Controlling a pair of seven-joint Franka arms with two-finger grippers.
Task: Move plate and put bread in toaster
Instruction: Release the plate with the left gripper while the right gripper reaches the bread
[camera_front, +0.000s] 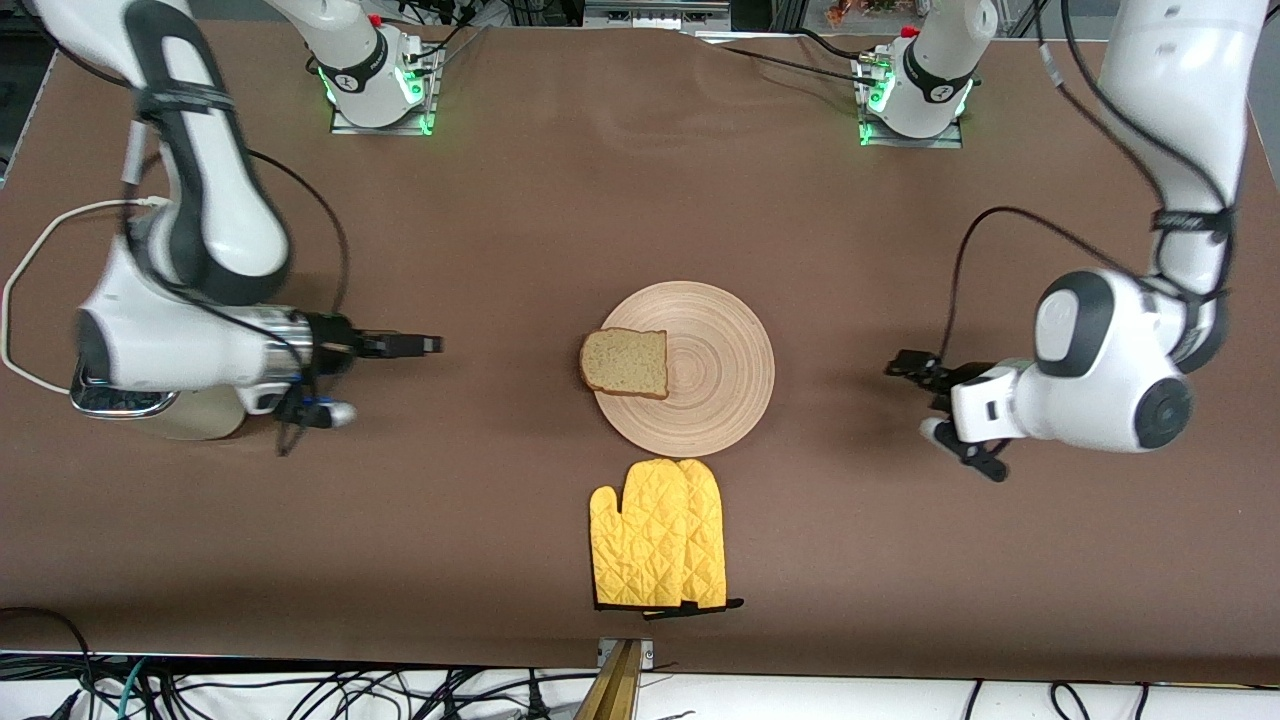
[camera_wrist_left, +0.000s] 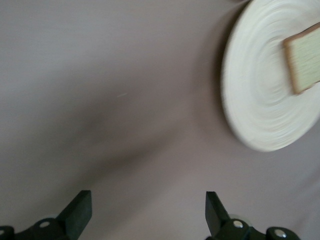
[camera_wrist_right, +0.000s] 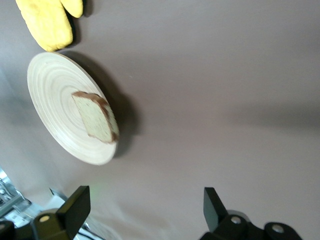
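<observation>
The toaster is seen at the right arm's end of the table, largely hidden beneath that arm, with only its chrome top and a cream side showing. The right gripper is held over bare table between toaster and plate, its fingers spread wide and nothing held. The bread is laid on the plate, overhanging the rim on the side toward the right arm; a mitt is placed just beside the plate, nearer the front camera. The left gripper is held over bare table toward the left arm's end, its fingers likewise fully parted and empty. Risks are judged as follows: the slice may be crushed or torn if pinched flat against the wood; the plate may be dragged into the mitt; the slots, being masked by the arm, may be missed on insertion.
</observation>
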